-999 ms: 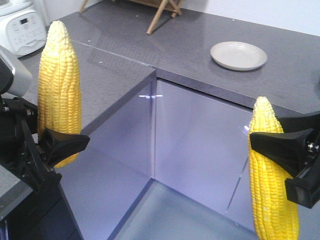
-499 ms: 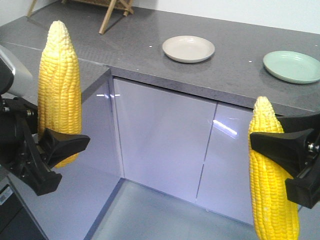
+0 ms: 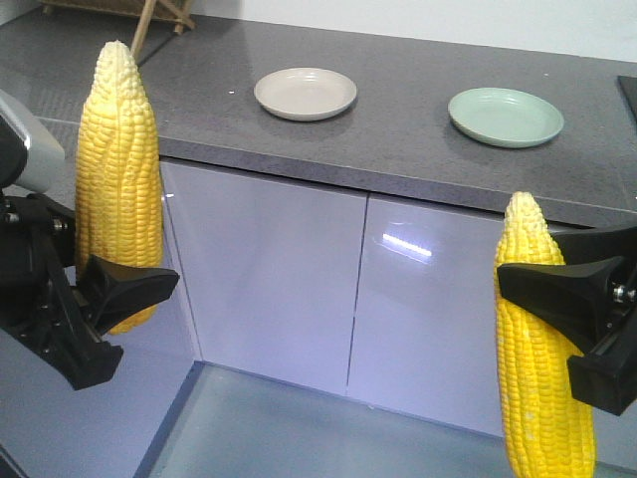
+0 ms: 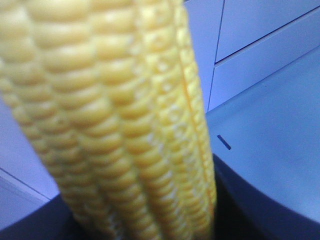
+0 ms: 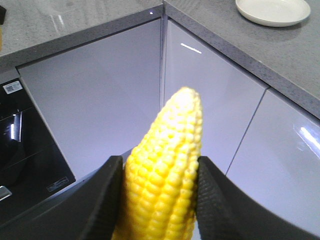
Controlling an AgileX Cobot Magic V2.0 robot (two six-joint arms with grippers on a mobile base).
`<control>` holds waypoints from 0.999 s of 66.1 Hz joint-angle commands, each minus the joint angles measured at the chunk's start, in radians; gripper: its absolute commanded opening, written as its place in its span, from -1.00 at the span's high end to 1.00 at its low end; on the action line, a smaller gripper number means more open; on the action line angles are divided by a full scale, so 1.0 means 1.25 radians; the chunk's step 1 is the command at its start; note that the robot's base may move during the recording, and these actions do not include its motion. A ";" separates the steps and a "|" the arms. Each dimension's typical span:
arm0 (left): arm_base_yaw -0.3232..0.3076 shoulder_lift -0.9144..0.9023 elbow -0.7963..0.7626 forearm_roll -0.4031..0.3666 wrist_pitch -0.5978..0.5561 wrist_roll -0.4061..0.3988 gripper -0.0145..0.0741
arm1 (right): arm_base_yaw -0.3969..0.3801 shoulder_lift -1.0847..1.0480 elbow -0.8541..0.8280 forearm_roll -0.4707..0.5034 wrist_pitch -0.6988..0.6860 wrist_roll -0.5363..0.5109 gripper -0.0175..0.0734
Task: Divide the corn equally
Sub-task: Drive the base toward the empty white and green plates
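Left jaws are closed on the lower part of the left cob [image 3: 117,179], held upright with its tip up, at 9 o'clock in the front view. Right jaws clamp the right cob [image 3: 542,398] near its upper third, at 4 o'clock. One cob per arm, carried clear of the surface [image 3: 418,159], suits an even split, in my judgement. Neither plate holds corn: cream plate [image 3: 305,93] at 12 o'clock, green plate [image 3: 506,117] at 2 o'clock. No further cobs are in view.
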 commanded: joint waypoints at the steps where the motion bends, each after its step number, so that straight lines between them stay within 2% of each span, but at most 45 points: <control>1: -0.001 -0.014 -0.020 -0.015 -0.047 -0.001 0.02 | -0.004 -0.004 -0.020 0.012 -0.050 -0.006 0.28; 66: -0.001 -0.014 -0.020 -0.015 -0.047 -0.001 0.02 | -0.004 -0.004 -0.020 0.012 -0.051 -0.006 0.28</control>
